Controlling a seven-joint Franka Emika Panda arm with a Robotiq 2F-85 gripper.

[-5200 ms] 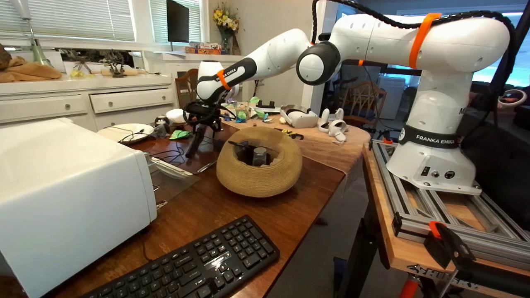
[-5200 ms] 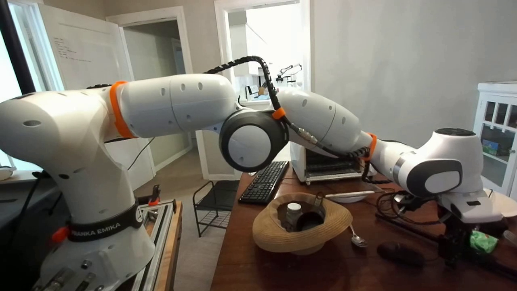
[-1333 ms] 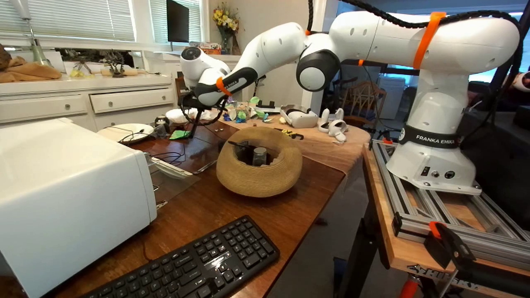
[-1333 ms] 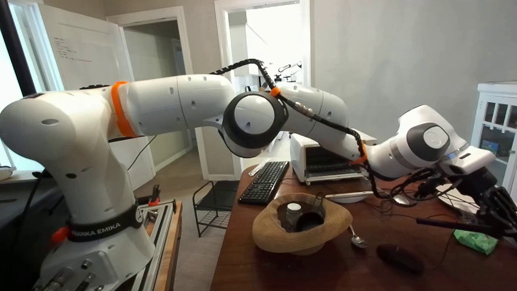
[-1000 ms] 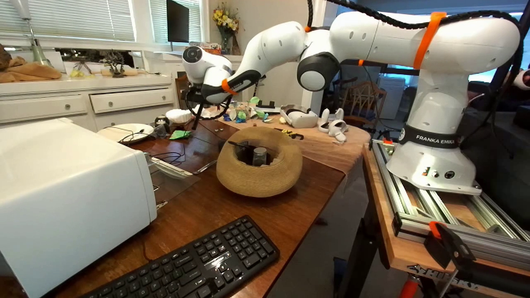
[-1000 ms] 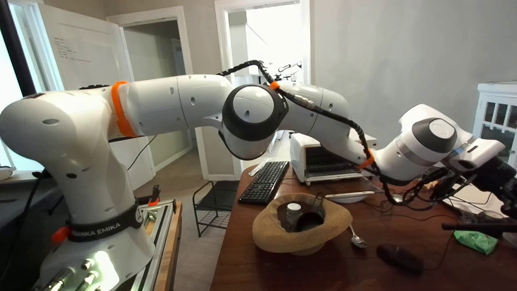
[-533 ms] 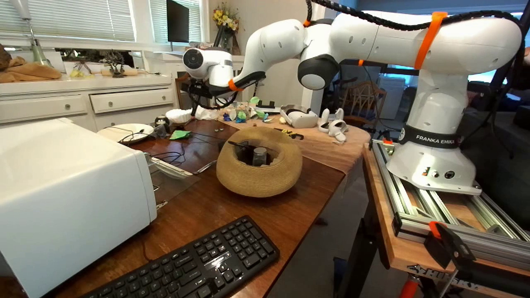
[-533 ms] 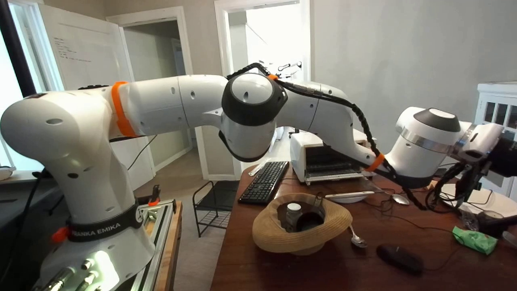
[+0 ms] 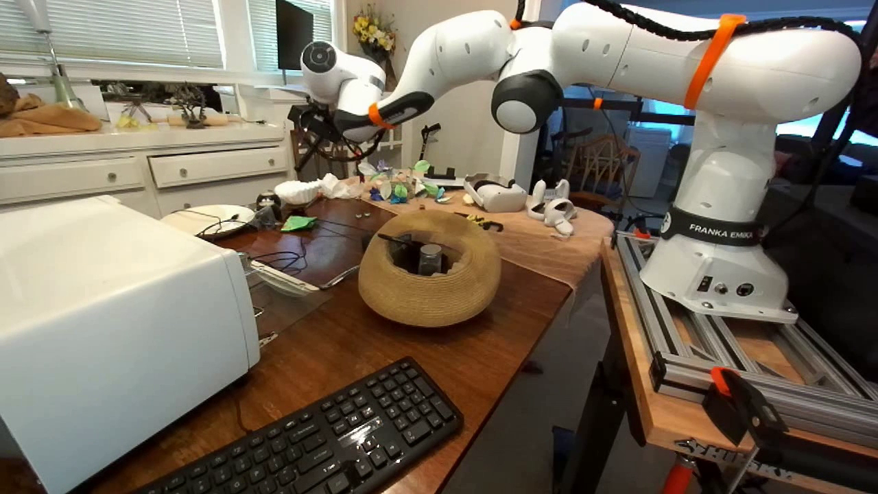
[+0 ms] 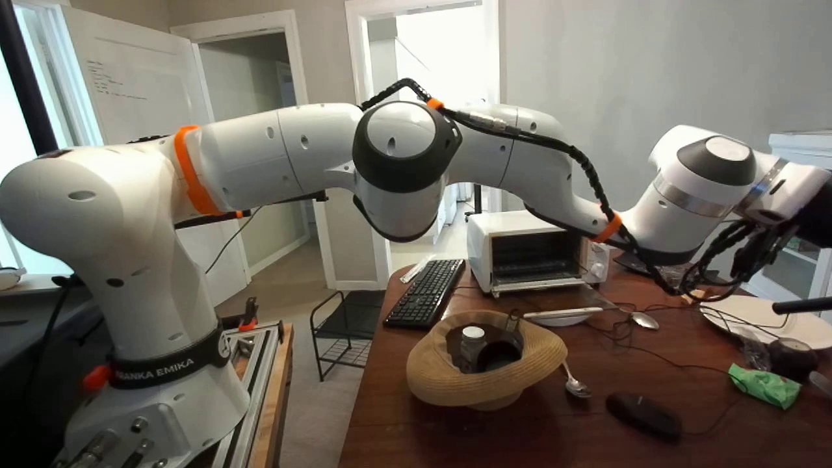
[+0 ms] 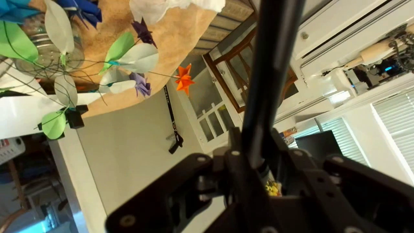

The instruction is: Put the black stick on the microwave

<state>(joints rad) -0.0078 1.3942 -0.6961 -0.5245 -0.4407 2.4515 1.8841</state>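
Grasping long thin black stick (image 11: 271,74) in black two-finger claw (image 11: 257,142), aloft. In an exterior view, slants down-left from claw, far and right of boxy white microwave (image 9: 127,312). Likely needs levelling, then swinging left and near.

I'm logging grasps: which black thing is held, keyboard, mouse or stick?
The black stick, clamped in the pincer; the keyboard and mouse lie on the table.

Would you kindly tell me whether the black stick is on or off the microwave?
Off: in the wrist view the pincer grips the black stick, and both exterior views show it apart from the microwave.
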